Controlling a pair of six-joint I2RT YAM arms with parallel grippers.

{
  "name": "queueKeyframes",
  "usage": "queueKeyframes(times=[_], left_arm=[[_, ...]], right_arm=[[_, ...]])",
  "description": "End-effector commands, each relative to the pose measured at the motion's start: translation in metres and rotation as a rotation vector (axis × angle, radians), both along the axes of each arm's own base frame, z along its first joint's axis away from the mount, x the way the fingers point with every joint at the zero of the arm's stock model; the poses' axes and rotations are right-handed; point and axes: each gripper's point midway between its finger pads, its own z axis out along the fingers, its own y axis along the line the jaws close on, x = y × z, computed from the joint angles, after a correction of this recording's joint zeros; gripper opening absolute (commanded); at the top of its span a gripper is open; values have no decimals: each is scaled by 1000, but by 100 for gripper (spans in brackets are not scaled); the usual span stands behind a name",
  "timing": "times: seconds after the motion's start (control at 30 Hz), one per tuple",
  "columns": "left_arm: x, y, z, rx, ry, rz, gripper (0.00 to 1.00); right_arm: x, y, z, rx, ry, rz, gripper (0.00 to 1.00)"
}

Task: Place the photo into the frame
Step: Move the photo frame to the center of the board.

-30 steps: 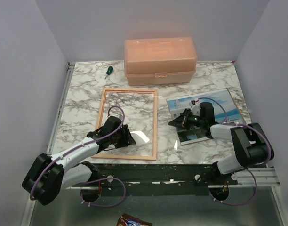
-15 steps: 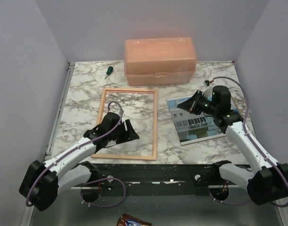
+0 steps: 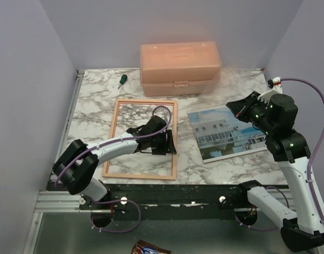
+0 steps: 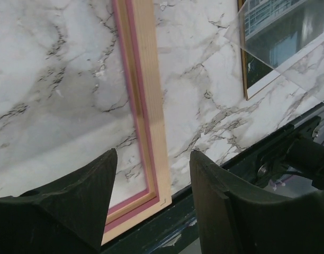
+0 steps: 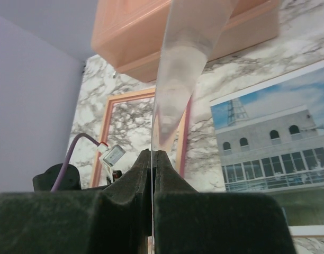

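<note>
Photo is lying on the marble table, just right of the frame — not yet inserted | left gripper is hovering part-open, empty, over frame's right rail | right gripper is pinching a clear pane aloft

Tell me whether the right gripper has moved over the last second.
Yes. Against the orange box, the right gripper has gone farther back and rightward, from the photo's near-left part to its far edge.
</note>
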Motion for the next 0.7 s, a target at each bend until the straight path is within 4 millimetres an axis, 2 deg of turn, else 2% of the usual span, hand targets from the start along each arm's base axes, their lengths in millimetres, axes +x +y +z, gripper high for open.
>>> queueKeyframes(times=[0.0,0.23,0.3,0.37,0.6,0.67], left_arm=[[5,-18,-18,93,19,-16,55],[5,-26,-47,220,43,-35,50],[5,-28,-51,234,50,-40,46],[3,-31,-52,233,51,-51,36],[3,-46,-28,185,19,-78,7],[2,-51,-21,165,11,-83,2]], right_arm=[[-5,-35,0,-109,7,-152,1],[-11,-52,-4,-168,15,-217,1],[-12,-57,-5,-186,18,-236,1],[-14,-61,-7,-201,22,-250,1],[-13,-60,-22,-211,50,-247,1],[-12,-59,-23,-211,55,-241,1]])
